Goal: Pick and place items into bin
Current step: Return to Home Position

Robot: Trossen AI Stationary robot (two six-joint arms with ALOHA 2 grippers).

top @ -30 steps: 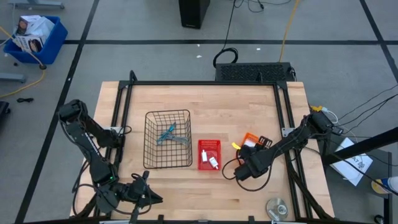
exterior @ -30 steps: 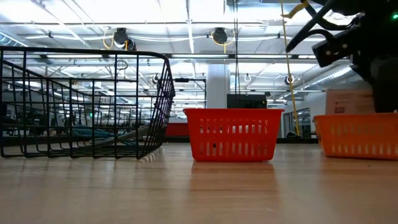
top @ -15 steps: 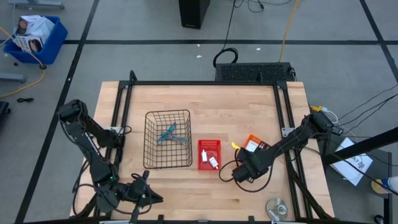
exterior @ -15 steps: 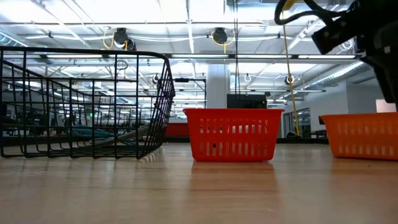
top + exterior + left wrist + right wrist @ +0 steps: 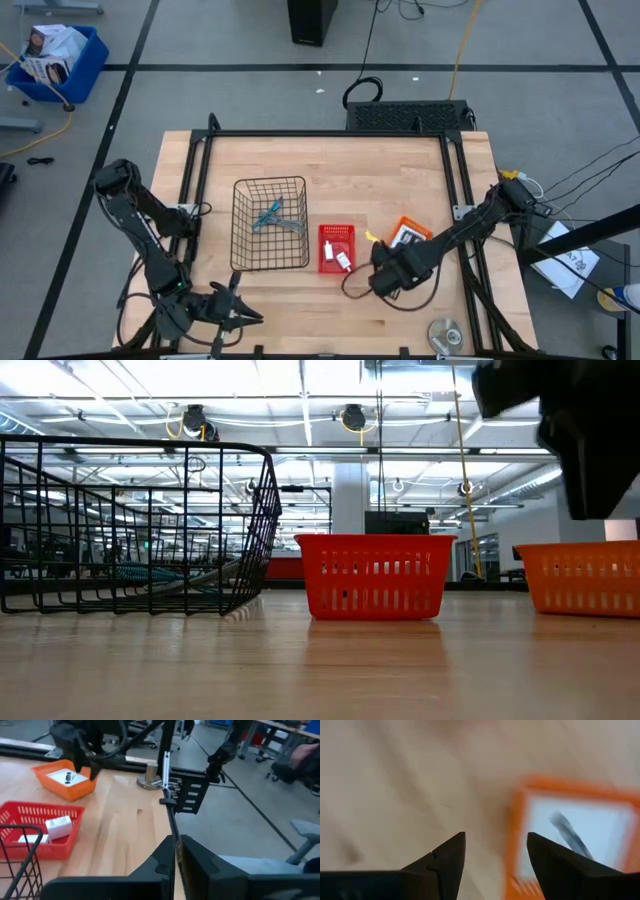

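On the tabletop (image 5: 330, 170), the right gripper (image 5: 495, 845) hangs low between the red bin (image 5: 336, 228) and the orange bin (image 5: 405, 222), fingers wide and empty. Heading home, it could clip either bin. The white card packet (image 5: 66, 776) lies in the orange bin. The left gripper (image 5: 176, 845) waits at the near edge, fingers together.

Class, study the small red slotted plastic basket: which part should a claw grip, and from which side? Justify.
Pinch the thin upright wall of the small red slotted plastic basket facing the open right claw, coming straight down: its top is open, so one finger likely fits inside, one outside. Mind the white pieces inside.
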